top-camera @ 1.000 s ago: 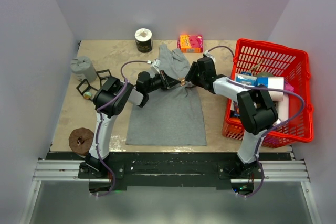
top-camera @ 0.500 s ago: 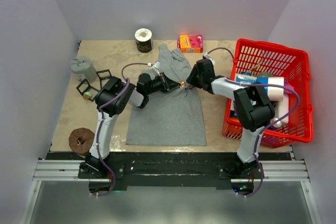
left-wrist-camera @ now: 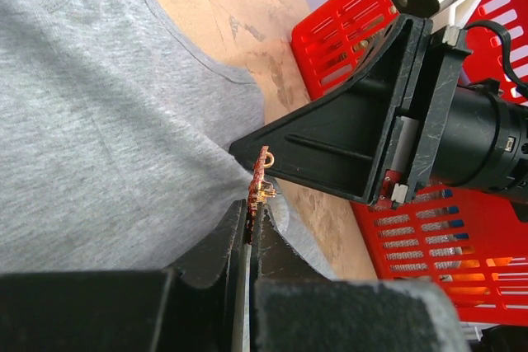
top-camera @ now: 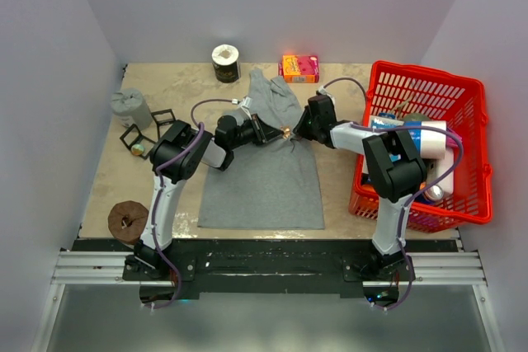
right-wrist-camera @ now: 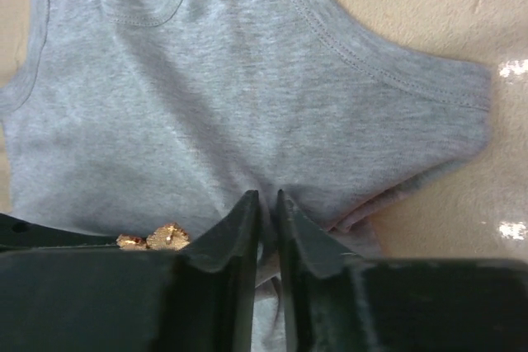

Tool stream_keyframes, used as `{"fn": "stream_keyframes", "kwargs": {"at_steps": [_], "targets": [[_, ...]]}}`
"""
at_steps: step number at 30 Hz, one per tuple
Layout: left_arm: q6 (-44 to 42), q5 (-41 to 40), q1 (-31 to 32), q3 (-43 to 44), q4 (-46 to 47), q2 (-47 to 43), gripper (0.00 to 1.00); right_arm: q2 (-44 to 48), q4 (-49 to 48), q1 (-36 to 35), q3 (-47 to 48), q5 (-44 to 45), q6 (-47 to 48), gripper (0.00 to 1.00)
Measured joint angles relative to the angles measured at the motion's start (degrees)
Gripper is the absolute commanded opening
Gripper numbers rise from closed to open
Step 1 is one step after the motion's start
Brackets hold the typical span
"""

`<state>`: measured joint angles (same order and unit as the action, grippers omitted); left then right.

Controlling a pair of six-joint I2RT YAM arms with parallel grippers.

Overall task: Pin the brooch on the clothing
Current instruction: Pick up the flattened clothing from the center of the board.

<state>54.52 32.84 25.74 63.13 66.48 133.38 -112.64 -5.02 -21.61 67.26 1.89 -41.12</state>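
The clothing (top-camera: 262,179), a grey tank top, lies flat in the middle of the table with its shoulder end bunched at the far side. My left gripper (left-wrist-camera: 250,222) is shut on the brooch (left-wrist-camera: 259,185), a tiny red-and-gold pin standing edge-up just above the cloth. In the top view the brooch (top-camera: 285,131) sits between the two grippers. My right gripper (right-wrist-camera: 266,201) is shut on a pinched-up fold of the clothing (right-wrist-camera: 231,80), with fabric between its fingers. The brooch's gold side (right-wrist-camera: 167,237) shows just left of those fingers.
A red basket (top-camera: 429,150) with several items stands at the right, close to the right arm. An orange box (top-camera: 299,68) and a dark roll (top-camera: 225,62) stand at the back. A grey bundle (top-camera: 130,107), black clips (top-camera: 144,133) and a brown ring (top-camera: 126,220) lie on the left.
My right gripper has closed from wide open onto a fold of the clothing and edged toward the brooch. The left gripper has stayed shut on the brooch, unmoved.
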Motion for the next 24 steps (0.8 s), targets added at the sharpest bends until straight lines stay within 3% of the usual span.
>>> {"fn": "stream_keyframes", "kwargs": {"at_steps": [2,24], "targets": [[0.0,0.1,0.0,0.0,0.1,0.2,0.00,0.0,-0.3,0.0,0.0,-0.4,0.0,0.00],[3.3,1.0,0.2,0.0,3.5,1.9,0.00,-0.5,-5.0,0.4,-0.7,-6.0,-2.8,0.00]]}}
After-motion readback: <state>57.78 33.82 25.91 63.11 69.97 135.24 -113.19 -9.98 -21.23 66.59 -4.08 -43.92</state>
